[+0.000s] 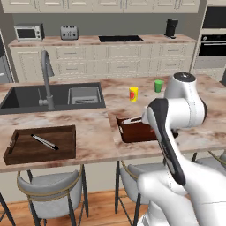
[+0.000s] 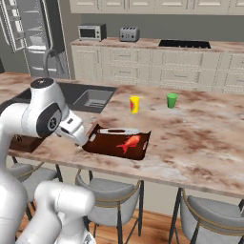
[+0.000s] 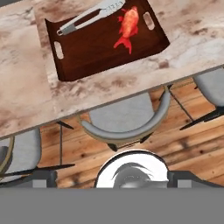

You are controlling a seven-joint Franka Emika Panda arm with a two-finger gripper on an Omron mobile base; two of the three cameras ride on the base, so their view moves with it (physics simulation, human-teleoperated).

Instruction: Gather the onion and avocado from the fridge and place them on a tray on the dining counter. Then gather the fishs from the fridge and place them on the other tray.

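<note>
Hand view puts the orange fish at one o'clock in the reddish-brown tray beside tongs; claw spread empty, I'd back off straight, avoiding the rim.

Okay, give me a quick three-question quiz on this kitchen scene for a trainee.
1. True or false: the orange fish lies in the reddish-brown tray.
2. What lies beside the fish in that tray? A) tongs B) a cup C) an onion
3. Which cup stands nearer the sink: the yellow cup or the green cup?

Key: 1 true. 2 A, the tongs. 3 the yellow cup.
</note>
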